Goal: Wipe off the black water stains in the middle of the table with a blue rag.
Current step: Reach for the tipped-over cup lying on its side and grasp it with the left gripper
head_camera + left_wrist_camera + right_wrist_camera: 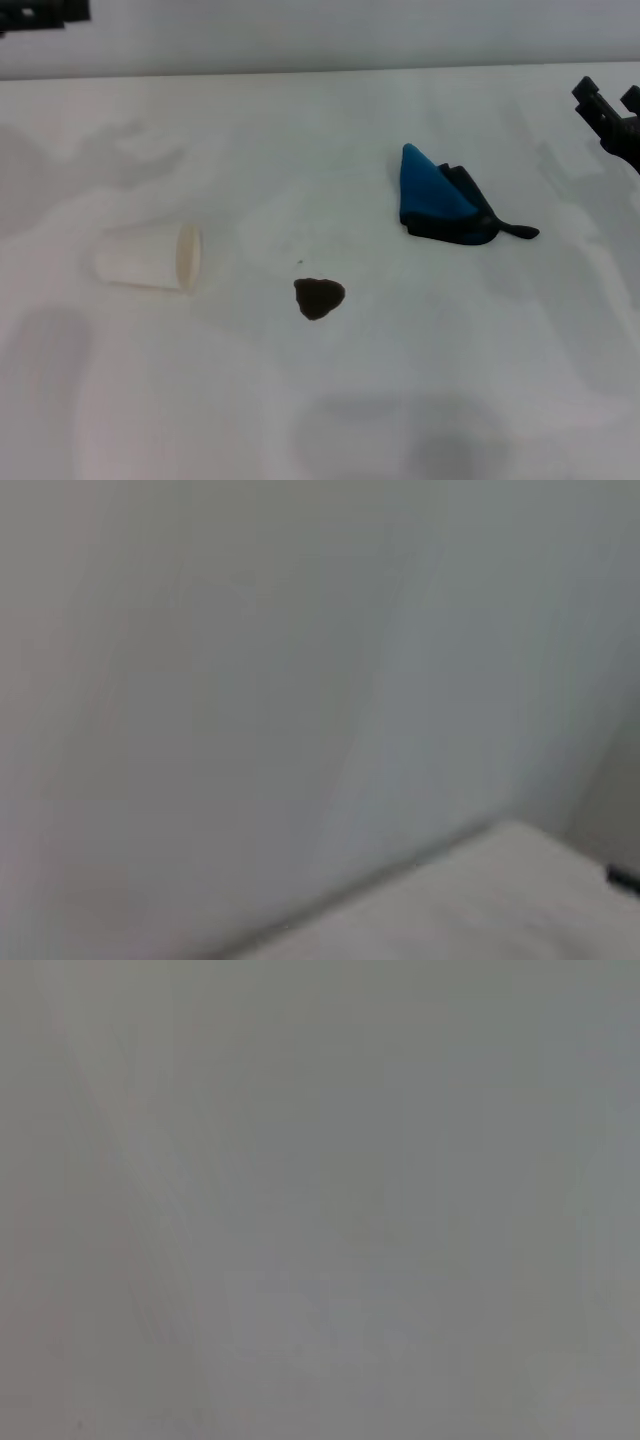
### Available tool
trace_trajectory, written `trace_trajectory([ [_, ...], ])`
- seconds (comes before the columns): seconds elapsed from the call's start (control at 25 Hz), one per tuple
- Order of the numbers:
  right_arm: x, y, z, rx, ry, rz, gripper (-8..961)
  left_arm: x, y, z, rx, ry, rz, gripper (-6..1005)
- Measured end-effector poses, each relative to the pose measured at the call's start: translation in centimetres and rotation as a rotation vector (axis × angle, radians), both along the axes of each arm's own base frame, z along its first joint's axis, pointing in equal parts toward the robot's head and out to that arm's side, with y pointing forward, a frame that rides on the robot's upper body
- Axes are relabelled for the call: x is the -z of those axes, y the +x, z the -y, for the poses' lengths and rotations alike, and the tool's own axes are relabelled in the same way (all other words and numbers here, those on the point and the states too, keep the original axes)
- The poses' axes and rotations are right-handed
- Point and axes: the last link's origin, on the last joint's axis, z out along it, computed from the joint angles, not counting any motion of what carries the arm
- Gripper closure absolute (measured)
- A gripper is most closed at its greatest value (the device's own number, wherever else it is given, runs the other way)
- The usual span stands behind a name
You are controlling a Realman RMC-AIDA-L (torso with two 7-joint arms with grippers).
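A small dark brown-black water stain (319,298), roughly heart-shaped, lies near the middle of the white table (330,400). The blue rag (443,199) sits crumpled to its right and farther back, with a dark tail trailing right. My right gripper (610,105) hangs at the far right edge of the head view, above the table and right of the rag, holding nothing. Only a dark piece of my left arm (40,12) shows in the top left corner. The right wrist view shows plain grey surface; the left also shows a corner of the white table.
A white paper cup (153,257) lies on its side left of the stain, its mouth facing right. The table's far edge runs along the top of the head view.
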Motion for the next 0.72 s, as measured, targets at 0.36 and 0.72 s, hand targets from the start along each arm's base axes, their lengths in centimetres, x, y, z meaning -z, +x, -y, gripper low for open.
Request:
trace_trajectory([
  [0.36,-0.1,-0.2,0.1,-0.017,0.002,-0.011,87,3.1,2.0,0.2,0.107,-0.301,-0.358,139],
  [0.72,-0.1,-0.3,0.0,-0.018,0.005,-0.014,103,4.9,3.6,0.2,0.247,-0.423,-0.611,131],
])
